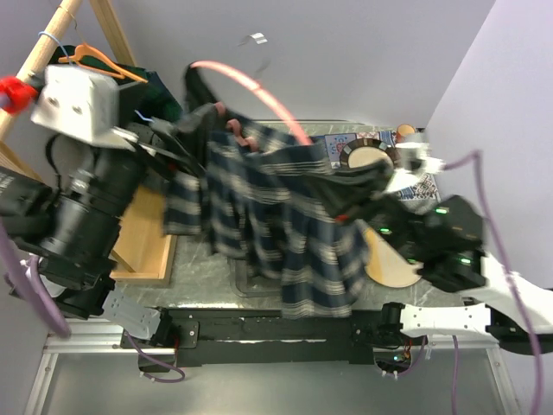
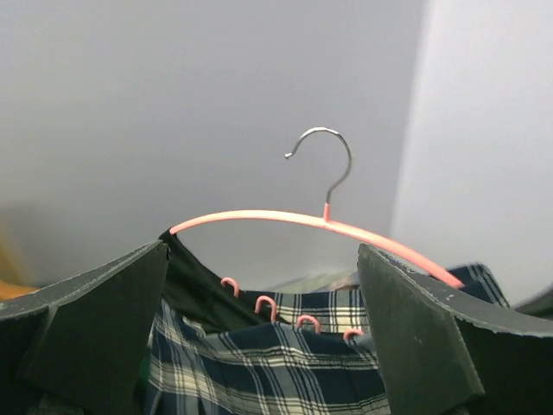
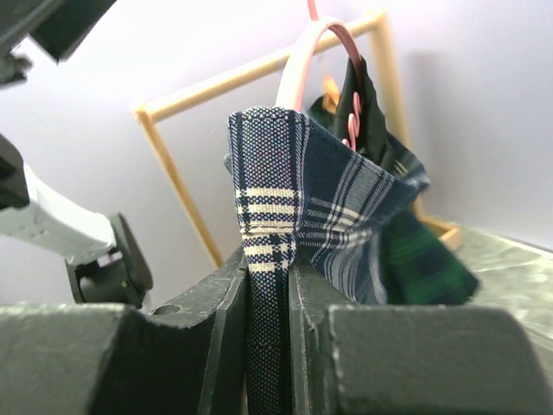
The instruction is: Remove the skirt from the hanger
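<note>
1. Plaid navy-and-white skirt [image 1: 276,216], seen from the top external view, hangs spread between the two arms, held above the table [image 1: 199,285]. The pink hanger [image 1: 251,86] arcs over the skirt's upper edge. The right gripper [image 1: 367,203] sits at the skirt's right end; the left gripper [image 1: 164,138] sits at its left end, beside the wooden rack [image 1: 52,43].

2. Left wrist view: the left gripper [image 2: 259,328] stands wide, jaws on either side of the hanger [image 2: 294,219] and holding nothing. Small pink clips [image 2: 263,304] sit along the skirt [image 2: 259,372] waistband below the hanger bar. The metal hook [image 2: 333,164] is free in the air.

3. Right wrist view: the right gripper [image 3: 268,303] is narrow, pinching a fold of the skirt [image 3: 268,190] edge. The hanger [image 3: 302,60] lies beyond the skirt.

4. Risk, as judged: with the hanger unheld, pulling the skirt may drag the hanger along; a clip may snag the fabric.

5. Containers: a clear tray on the table beneath the skirt.
</note>
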Available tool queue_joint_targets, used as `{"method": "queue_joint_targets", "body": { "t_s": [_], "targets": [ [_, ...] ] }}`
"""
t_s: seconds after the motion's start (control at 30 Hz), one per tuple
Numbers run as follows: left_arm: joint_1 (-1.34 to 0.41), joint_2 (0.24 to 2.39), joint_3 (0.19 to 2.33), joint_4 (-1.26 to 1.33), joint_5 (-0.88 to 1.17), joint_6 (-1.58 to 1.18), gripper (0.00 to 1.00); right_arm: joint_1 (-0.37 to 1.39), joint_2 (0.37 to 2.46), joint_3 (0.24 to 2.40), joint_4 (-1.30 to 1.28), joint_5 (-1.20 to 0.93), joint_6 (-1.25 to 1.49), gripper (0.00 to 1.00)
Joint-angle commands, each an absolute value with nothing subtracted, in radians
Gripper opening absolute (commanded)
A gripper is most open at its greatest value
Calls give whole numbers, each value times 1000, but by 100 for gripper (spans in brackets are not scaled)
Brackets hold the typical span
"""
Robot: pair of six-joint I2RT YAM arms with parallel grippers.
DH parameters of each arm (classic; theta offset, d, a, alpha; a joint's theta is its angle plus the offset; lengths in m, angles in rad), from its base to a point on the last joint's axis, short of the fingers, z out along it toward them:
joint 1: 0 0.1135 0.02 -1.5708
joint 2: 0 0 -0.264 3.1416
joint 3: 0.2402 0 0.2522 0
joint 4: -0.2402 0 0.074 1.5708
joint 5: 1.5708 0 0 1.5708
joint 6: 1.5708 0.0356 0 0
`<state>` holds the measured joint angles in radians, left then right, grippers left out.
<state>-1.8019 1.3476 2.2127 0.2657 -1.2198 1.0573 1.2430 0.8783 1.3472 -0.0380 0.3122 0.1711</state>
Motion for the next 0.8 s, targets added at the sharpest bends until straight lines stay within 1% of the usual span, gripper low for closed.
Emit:
{"method": "queue_joint_targets", "body": {
  "t_s": [0.0, 0.07, 0.13, 0.17, 0.2, 0.23, 0.27, 0.33, 0.37, 0.4, 0.43, 0.47, 0.53, 0.57, 0.63, 0.7, 0.77],
  "targets": [
    [-1807, 1261, 2165, 104, -935, 785, 97, 1241, 802, 1445, -31, 429, 103, 0],
    [-1793, 1268, 2116, 140, -930, 816, 97, 1243, 789, 1459, -70, 478, 91, 0],
    [-1728, 1343, 2164, 25, -908, 729, 97, 1243, 775, 1479, -87, 563, 77, 0],
    [-1616, 1371, 2251, -164, -881, 665, 97, 1243, 769, 1486, -104, 592, 74, 0],
    [-1542, 1399, 2291, -249, -840, 499, 97, 1241, 759, 1502, -112, 613, 66, 0],
    [-1466, 1429, 2319, -314, -731, 426, 97, 1243, 755, 1509, -117, 667, 49, 0],
    [-1327, 1434, 2313, -377, -688, 320, 97, 1241, 752, 1526, -130, 690, 41, 0],
    [-1223, 1424, 2264, -387, -591, 247, 97, 1243, 747, 1537, -140, 750, 9, 0],
    [-1121, 1424, 2234, -400, -551, 154, 97, 1243, 746, 1543, -146, 764, 9, 0],
    [-1065, 1424, 2224, -457, -514, 91, 97, 1243, 744, 1546, -150, 772, -29, 0],
    [-942, 1419, 2215, -487, -468, 30, 97, 1243, 744, 1548, -156, 775, -37, 0],
    [-889, 1410, 2166, -506, -366, -83, 97, 1241, 744, 1542, -158, 770, -40, 0],
    [-798, 1361, 2088, -508, -283, -138, 97, 1243, 733, 1533, -169, 743, -51, 0],
    [-778, 1344, 2025, -503, -187, -171, 97, 1243, 727, 1513, -182, 686, -55, 0],
    [-746, 1312, 1993, -483, -71, -190, 97, 1243, 710, 1499, -222, 638, -58, 0],
    [-738, 1305, 1997, -479, 35, -190, 97, 1241, 700, 1496, -264, 591, -29, 0],
    [-733, 1336, 2078, -520, 101, -166, 97, 1243, 684, 1477, -307, 552, -5, 0]
  ]
}}
